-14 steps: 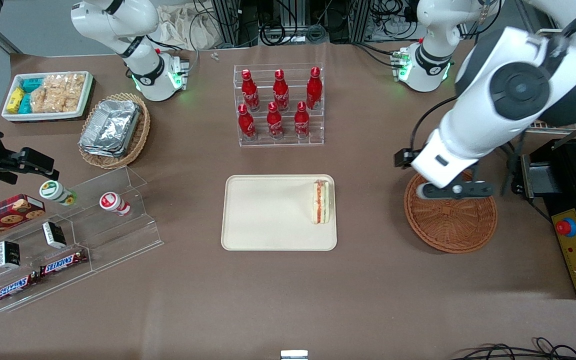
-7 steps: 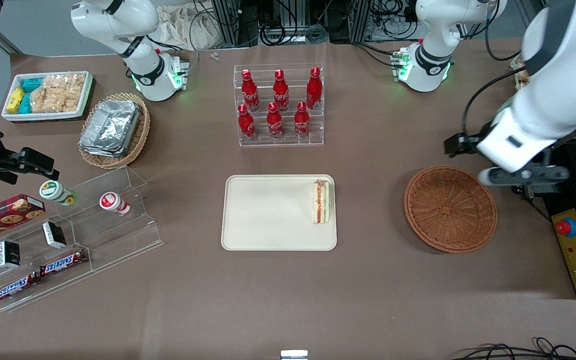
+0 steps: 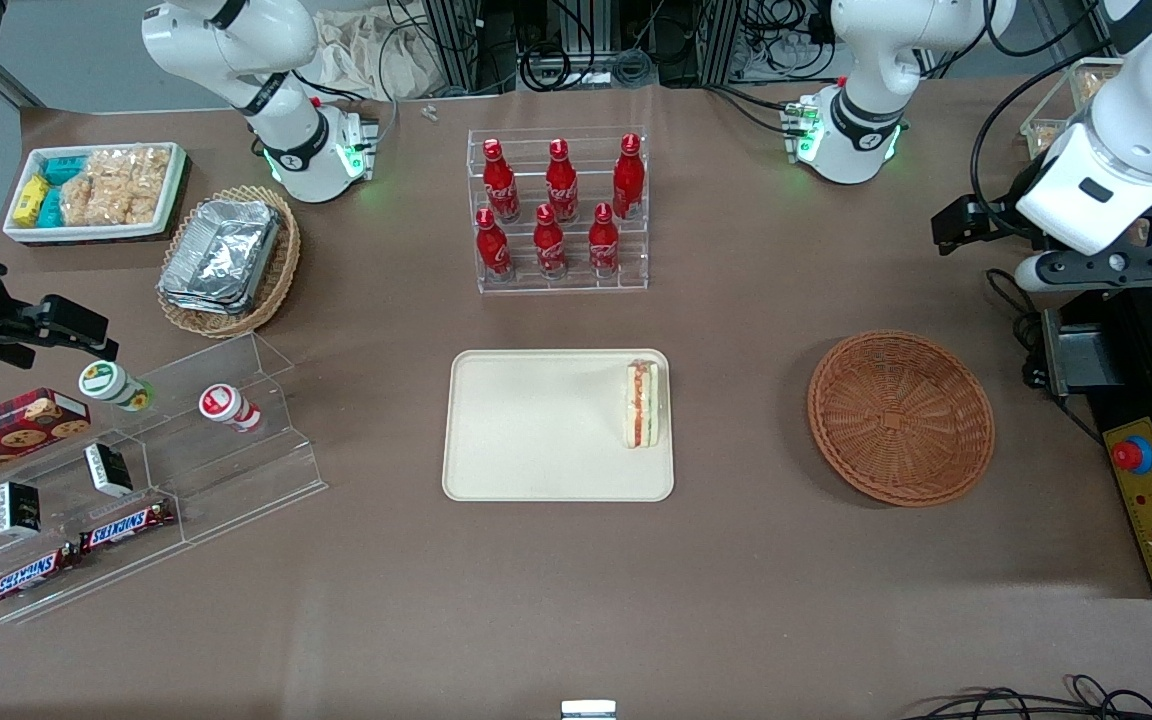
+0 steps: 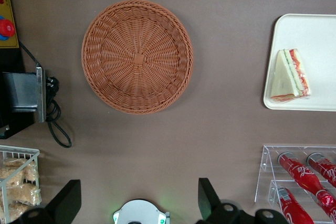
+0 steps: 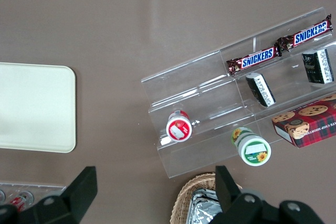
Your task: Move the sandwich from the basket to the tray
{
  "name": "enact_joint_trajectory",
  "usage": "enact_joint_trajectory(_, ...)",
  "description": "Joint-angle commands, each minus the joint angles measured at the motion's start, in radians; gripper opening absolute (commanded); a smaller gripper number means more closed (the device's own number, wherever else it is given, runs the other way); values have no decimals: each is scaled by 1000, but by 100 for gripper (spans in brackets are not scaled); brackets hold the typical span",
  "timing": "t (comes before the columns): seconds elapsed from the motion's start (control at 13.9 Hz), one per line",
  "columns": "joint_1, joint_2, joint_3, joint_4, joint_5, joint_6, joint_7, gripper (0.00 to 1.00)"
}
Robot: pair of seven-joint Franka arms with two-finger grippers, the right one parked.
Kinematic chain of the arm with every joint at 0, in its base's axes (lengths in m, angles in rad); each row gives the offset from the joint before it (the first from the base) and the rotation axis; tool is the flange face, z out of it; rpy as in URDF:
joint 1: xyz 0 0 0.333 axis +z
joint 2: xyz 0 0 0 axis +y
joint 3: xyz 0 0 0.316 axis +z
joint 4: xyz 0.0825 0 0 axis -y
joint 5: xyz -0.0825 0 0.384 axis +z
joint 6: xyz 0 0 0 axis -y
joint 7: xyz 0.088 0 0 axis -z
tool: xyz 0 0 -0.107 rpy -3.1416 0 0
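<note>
Sandwich (image 3: 641, 404) on tray (image 3: 526, 450); gripper (image 4: 139, 203) high, apparently open, empty.

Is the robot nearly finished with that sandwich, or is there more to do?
It looks finished. The sandwich lies on the tray, at the edge nearest the basket, which holds nothing. The end effector is open with nothing in it, up above the table, farther from the front camera than the basket. Nothing of the job appears to be left.
</note>
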Motion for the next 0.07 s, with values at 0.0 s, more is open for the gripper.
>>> enact_joint_trajectory(0.0,-19,-2,14,-13,-13,4,6,100)
